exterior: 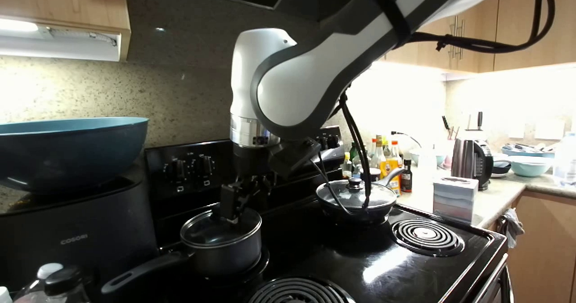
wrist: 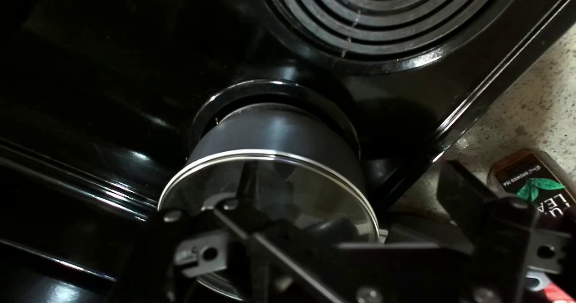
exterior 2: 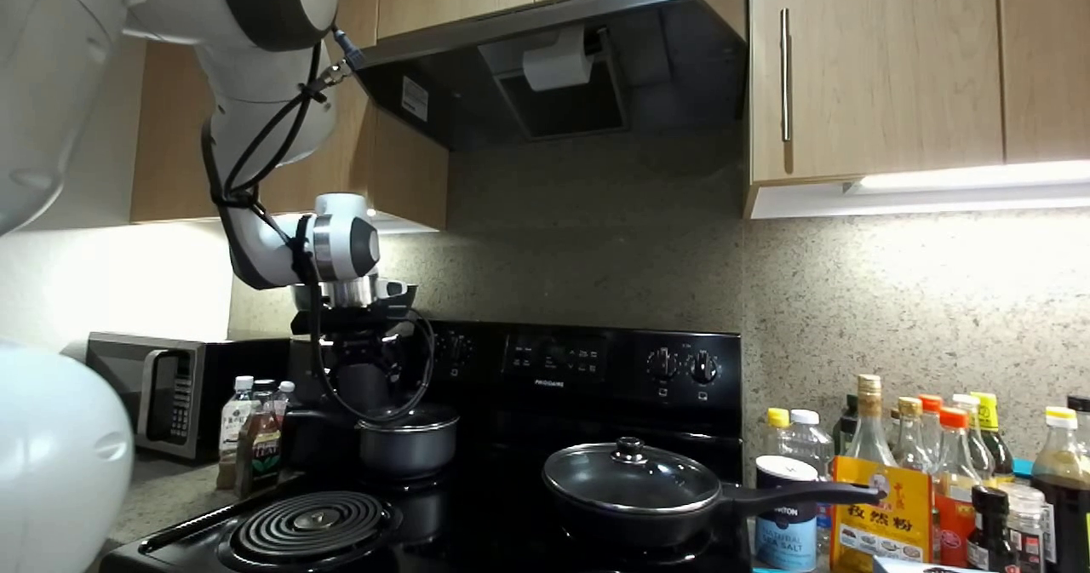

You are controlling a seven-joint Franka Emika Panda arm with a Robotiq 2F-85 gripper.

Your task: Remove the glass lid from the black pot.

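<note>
The black pot (exterior: 227,255) stands on a rear burner, its long dark handle pointing away from the stove's middle; it also shows in an exterior view (exterior 2: 409,452) and the wrist view (wrist: 279,132). The glass lid (exterior: 209,233) sits flat on it, its metal rim bright in the wrist view (wrist: 297,190). A dark rounded shape shows at the lid between my fingers; I cannot tell whether it is the knob or a reflection. My gripper (exterior: 243,206) points down over the lid. Its fingers stand wide apart in the wrist view (wrist: 351,224), holding nothing visible.
A covered frying pan (exterior 2: 632,492) stands on the other rear burner. A big teal bowl (exterior: 74,154) rests on a COSORI appliance (exterior: 81,249) beside the pot. Bottles (exterior 2: 260,437) stand near the pot handle. The control panel (exterior 2: 553,360) rises behind.
</note>
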